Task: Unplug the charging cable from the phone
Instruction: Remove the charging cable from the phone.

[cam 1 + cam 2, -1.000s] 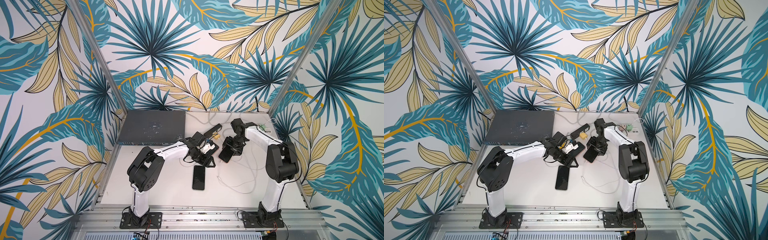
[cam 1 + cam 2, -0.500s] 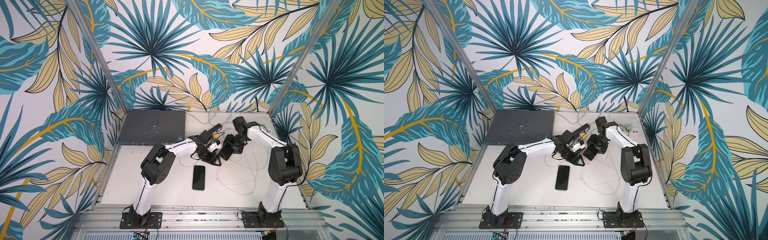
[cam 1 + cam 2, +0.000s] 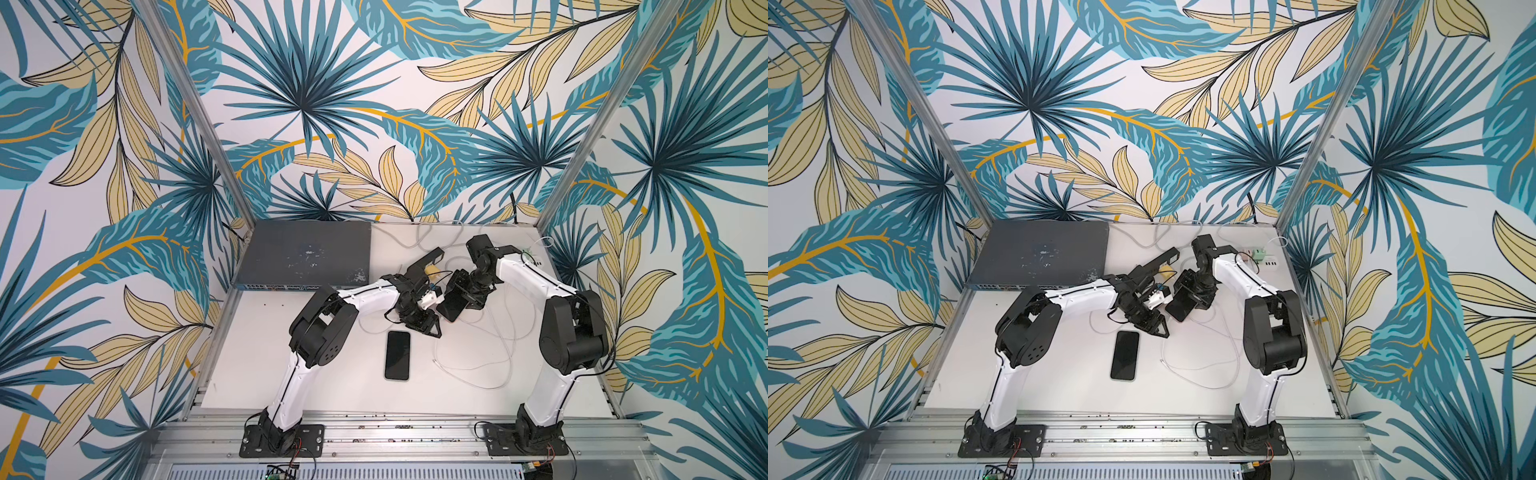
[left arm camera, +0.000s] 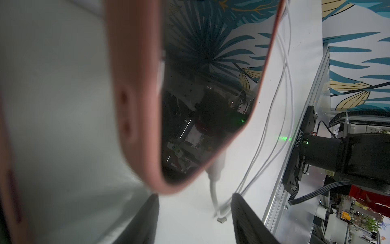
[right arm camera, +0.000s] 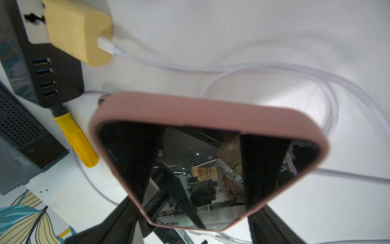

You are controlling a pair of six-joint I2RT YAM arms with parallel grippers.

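Observation:
The phone, in a pink case with a dark screen, is tilted up off the table; in both top views it shows as a dark slab. My right gripper is shut on its two long edges. The white charging cable's plug sits in the phone's bottom edge, and the cable runs down between my left fingers. My left gripper hovers at that end of the phone, jaws apart on either side of the cable, touching nothing.
A second black phone lies flat near the table's middle. White cable loops spread to the right, and a loose plug lies on the table. A grey switch box, black USB hub, yellow charger and yellow-handled tool are behind.
My left arm has swung right, away from the flat black phone, up to the bottom end of the held phone. Its jaws have narrowed. The right gripper keeps its hold.

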